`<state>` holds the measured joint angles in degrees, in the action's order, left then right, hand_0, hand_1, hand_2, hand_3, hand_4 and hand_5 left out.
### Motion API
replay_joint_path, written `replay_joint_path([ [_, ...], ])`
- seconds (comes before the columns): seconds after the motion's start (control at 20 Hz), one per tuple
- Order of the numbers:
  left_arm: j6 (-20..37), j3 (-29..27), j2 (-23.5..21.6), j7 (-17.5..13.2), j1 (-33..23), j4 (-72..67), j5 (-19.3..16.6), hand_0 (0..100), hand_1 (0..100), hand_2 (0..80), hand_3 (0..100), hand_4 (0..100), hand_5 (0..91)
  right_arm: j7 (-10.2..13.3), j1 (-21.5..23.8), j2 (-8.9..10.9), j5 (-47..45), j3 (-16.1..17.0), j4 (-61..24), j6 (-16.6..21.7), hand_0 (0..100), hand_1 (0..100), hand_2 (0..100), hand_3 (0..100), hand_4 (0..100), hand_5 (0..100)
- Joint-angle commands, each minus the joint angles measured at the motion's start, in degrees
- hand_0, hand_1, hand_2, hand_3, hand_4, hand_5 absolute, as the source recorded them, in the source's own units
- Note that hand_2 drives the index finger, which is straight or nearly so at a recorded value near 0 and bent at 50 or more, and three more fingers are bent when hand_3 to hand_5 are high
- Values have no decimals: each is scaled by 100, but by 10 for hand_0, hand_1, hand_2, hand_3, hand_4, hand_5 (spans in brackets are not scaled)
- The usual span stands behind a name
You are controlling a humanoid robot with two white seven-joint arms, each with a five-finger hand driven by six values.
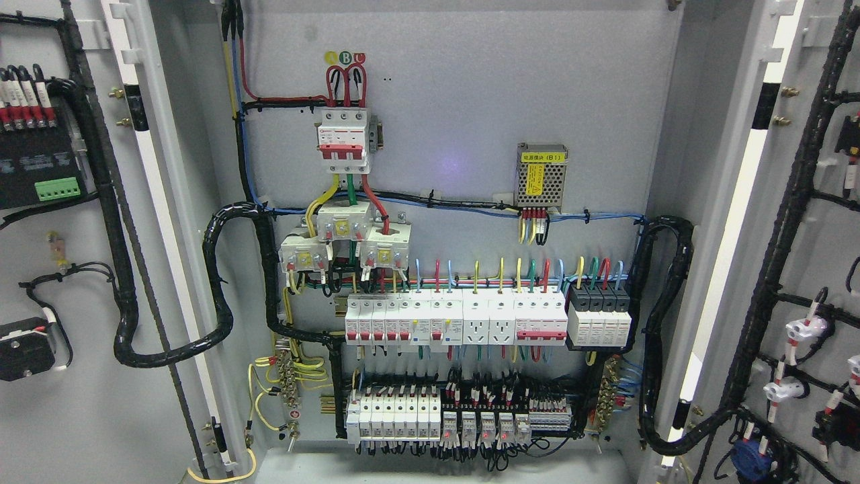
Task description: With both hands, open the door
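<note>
A grey electrical cabinet stands wide open in the head view. Its left door is swung out at the picture's left, inner face showing a black module and cable looms. The right door is swung out at the right, carrying black wiring and white connectors. Between them the back panel holds a red-and-white main breaker, a row of white breakers and lower terminal blocks. Neither of my hands nor any arm shows in the picture.
A perforated metal power supply sits on the panel at the upper right. Thick black cable bundles loop from the panel to each door near the hinges. The cabinet floor is at the bottom edge.
</note>
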<state>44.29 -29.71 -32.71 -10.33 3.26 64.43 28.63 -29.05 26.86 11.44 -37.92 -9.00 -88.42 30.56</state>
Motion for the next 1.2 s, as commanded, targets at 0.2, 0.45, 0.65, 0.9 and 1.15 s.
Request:
replay_joint_path([
  [0.2,5414,220,-254,5,97,-354,11,0,0,0,0,0,0,5,-14,-160,13,-172,668,2,0,0,0,0,0,0],
  [0.45,5423,176,-95,189,-360,551,46,0,0,0,0,0,0,5,-14,-160,13,-163,651,2,0,0,0,0,0,0],
  [0.65,5432,62,-43,559,-905,1368,46,0,0,0,0,0,0,5,-14,-169,13,-163,668,2,0,0,0,0,0,0],
  [0.9,5441,-228,273,541,-1186,2230,28,0,0,0,0,0,0,5,-5,-169,31,-172,773,2,0,0,0,0,0,0],
  [1.15,5450,-123,668,497,-1581,2889,-313,0,0,0,0,0,0,5,-5,-169,39,-172,1151,2,0,0,0,0,0,0],
])
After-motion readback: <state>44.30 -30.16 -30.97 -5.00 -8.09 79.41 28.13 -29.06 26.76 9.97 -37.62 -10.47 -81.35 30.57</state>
